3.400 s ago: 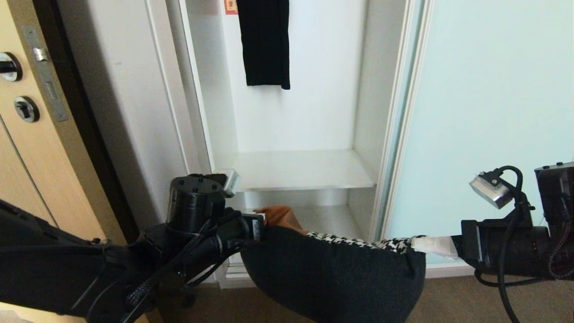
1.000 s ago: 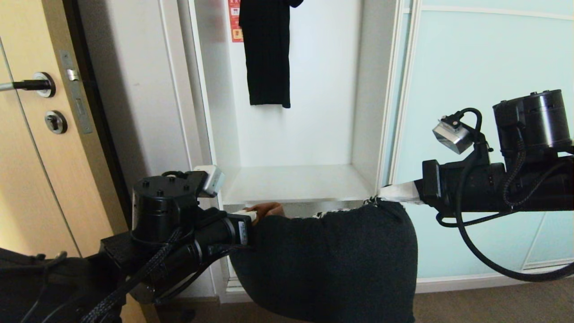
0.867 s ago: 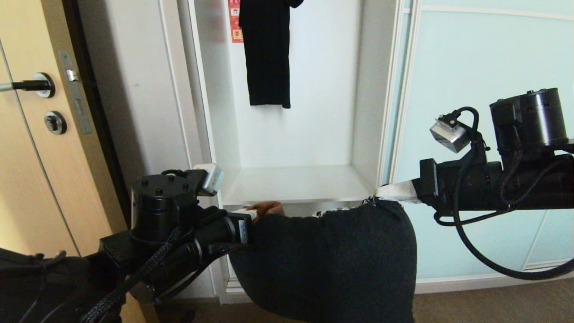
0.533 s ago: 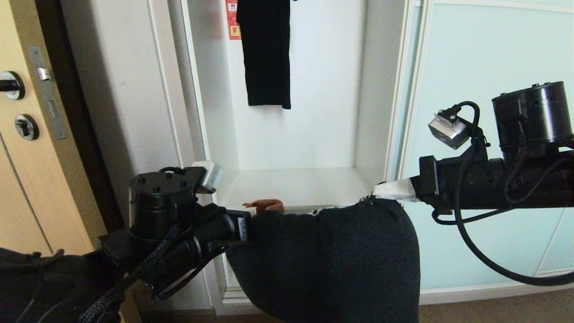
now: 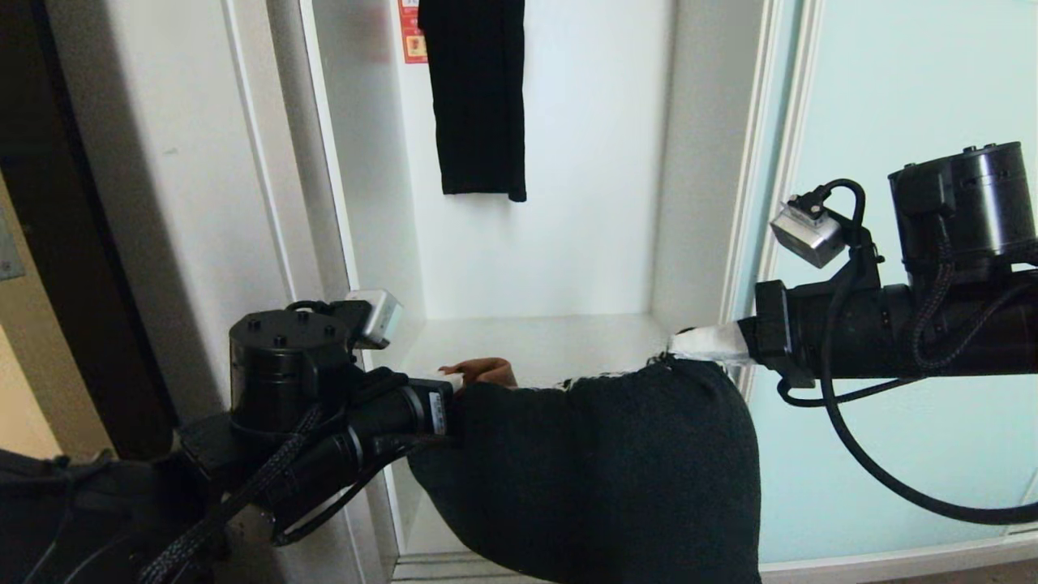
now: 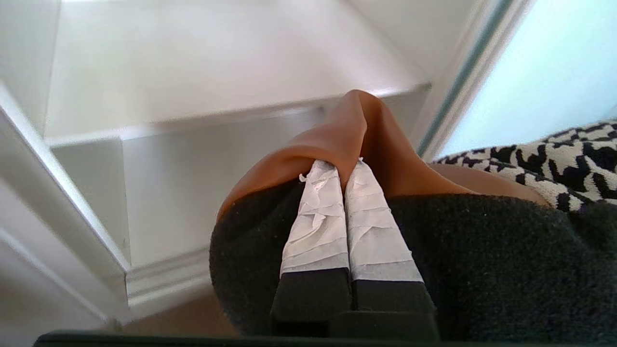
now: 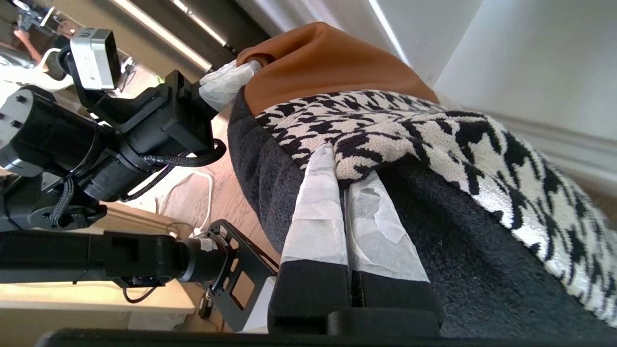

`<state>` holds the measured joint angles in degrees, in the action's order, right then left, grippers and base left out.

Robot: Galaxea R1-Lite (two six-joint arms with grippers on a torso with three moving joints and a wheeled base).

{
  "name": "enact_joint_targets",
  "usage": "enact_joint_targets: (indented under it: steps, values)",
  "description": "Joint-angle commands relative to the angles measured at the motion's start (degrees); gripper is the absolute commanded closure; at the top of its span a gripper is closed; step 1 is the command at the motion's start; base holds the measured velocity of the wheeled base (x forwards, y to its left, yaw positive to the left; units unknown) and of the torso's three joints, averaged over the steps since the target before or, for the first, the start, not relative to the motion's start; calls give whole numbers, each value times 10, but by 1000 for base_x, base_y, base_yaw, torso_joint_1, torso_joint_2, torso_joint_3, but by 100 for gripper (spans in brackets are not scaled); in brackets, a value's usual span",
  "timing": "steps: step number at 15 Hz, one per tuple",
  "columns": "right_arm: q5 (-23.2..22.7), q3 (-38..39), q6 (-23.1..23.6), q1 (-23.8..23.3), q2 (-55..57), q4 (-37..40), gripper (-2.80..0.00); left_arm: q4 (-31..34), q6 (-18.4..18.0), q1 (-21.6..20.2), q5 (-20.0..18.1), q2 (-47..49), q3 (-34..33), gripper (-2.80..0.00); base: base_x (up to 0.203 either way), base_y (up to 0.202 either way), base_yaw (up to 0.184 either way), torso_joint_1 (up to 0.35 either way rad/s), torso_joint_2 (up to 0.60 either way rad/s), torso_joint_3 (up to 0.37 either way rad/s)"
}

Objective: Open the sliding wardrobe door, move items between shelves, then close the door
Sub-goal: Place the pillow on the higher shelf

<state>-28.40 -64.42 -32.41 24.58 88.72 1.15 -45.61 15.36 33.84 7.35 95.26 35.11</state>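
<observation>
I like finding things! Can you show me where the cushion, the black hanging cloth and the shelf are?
cushion [image 5: 600, 478], head view, its black back.
black hanging cloth [image 5: 478, 97], head view, its middle.
shelf [image 5: 559, 341], head view, its bare top.

- The left arm [image 5: 324, 438] is reaching forward and inward from the lower left of the head view, its forearm lying nearly level.
- The left gripper [image 6: 344, 171] is pinching with its tape-wrapped fingers [image 6: 318, 217] pressed together.
- The right arm [image 5: 892, 332] is stretching across from the right, level, sitting higher than the left.
- The right gripper [image 7: 344, 168] is clamping, its wrapped fingers [image 7: 313, 202] drawn tight side by side.
</observation>
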Motion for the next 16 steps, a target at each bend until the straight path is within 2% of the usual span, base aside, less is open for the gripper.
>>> enact_joint_targets:
  steps: [1,4,9,12,14,16]
  values:
    - [-3,0,-2,0,2,0,0,-3,-1,0,0,3,-1,0,195,0,2,2,1,3]
    - [-2,-3,-2,1,7,0,0,-3,-11,0,0,8,-2,0,167,0,3,7,2,5]
    - [-1,-4,-2,1,14,0,0,-4,-27,0,0,30,-9,0,0,0,0,0,0,0]
    - [3,-8,-2,1,15,0,0,-5,-24,-1,4,22,-2,0,0,0,0,0,0,0]
    - [3,-11,-2,0,15,0,0,-4,-22,-1,30,16,11,0,0,0,0,0,0,0]
    - [4,-26,-2,0,15,0,0,-4,-19,-3,40,14,28,0,0,0,0,0,0,0]
